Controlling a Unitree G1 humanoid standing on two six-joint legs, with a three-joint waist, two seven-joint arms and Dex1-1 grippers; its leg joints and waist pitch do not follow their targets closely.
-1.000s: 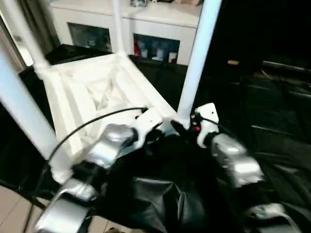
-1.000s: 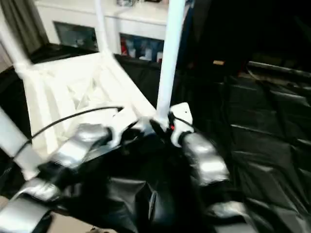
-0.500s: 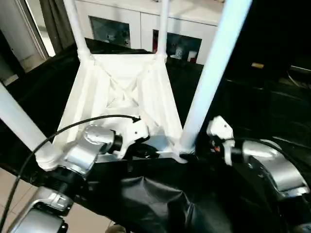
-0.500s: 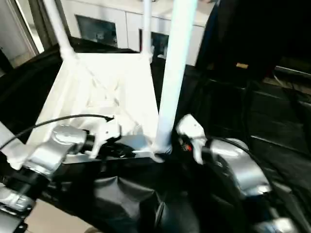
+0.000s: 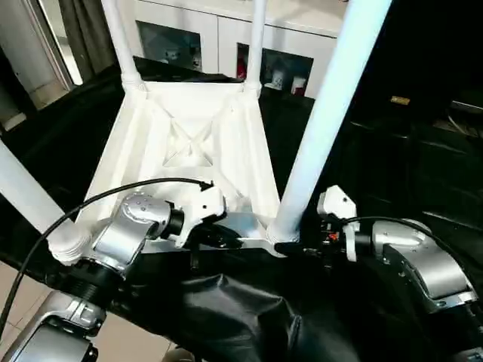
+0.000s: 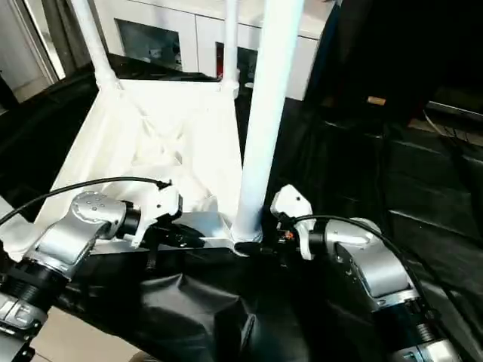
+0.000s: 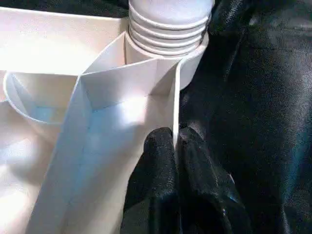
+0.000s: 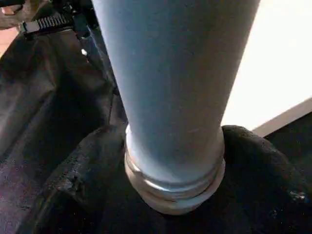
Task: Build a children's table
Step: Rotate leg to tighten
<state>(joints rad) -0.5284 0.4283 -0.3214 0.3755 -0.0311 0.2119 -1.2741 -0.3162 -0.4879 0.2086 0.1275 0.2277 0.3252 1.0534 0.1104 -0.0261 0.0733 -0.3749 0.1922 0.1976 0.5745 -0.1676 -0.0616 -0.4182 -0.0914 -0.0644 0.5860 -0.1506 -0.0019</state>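
Note:
The children's table lies upside down, its white ribbed tabletop (image 5: pixel 189 143) facing up on black cloth. Legs stand in its corner sockets: a near right leg (image 5: pixel 324 128), a near left leg (image 5: pixel 30 196) and two far legs (image 5: pixel 117 38) (image 5: pixel 258 38). My left gripper (image 5: pixel 219 235) is shut on the thin wall of the tabletop's near rim (image 7: pixel 174 139), close to the near right socket. My right gripper (image 5: pixel 290 245) reaches in from the right. Its black fingers (image 8: pixel 73 185) hug both sides of the near right leg's ribbed base (image 8: pixel 170 190).
A white cabinet with glass doors (image 5: pixel 196 30) stands behind the table. Crumpled black cloth (image 5: pixel 226 317) covers the work surface, and more black sheeting (image 5: pixel 423 166) spreads to the right. Light floor (image 5: pixel 15 302) shows at the lower left.
The view has swung, so the whole picture shifted. My right gripper has turned at the near right leg's base and narrowed around it. The left gripper keeps its hold on the rim.

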